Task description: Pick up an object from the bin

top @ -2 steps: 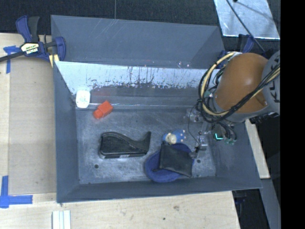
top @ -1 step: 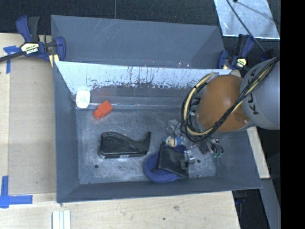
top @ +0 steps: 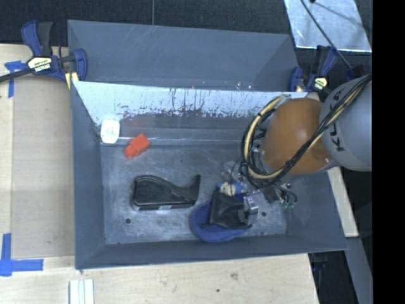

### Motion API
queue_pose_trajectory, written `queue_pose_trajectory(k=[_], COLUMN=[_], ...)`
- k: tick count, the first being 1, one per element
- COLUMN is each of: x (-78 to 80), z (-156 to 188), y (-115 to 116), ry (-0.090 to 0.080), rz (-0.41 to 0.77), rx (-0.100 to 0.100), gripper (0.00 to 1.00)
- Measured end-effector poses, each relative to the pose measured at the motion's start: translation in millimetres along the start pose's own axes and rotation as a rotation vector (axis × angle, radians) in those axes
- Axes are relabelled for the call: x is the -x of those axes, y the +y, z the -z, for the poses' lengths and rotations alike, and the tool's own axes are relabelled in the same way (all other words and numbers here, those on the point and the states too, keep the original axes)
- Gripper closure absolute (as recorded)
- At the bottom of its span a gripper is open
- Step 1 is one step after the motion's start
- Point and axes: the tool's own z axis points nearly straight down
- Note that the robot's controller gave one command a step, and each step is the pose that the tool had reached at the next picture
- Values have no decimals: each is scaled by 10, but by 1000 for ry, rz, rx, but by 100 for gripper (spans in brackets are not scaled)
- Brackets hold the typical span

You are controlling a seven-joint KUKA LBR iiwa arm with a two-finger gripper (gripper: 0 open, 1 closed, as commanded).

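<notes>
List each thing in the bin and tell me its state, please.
White piece: lies in the far left corner of the bin.
Orange block: lies loose, close to the white piece.
Black handle: lies flat, left of the gripper, apart from it.
Blue thing: lies by the near wall, partly under the gripper.
Gripper: low in the bin, over the blue thing.

blue cloth (top: 207,232) | rumpled, lying flat | bin floor (top: 171,160), front edge, right of centre
</notes>
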Motion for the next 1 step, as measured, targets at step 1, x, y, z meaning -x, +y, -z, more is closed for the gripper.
queue_pose_trajectory(k=[1], x=[32], z=[1509], y=[42], ry=[5], rz=[10], rx=[4], gripper=[100])
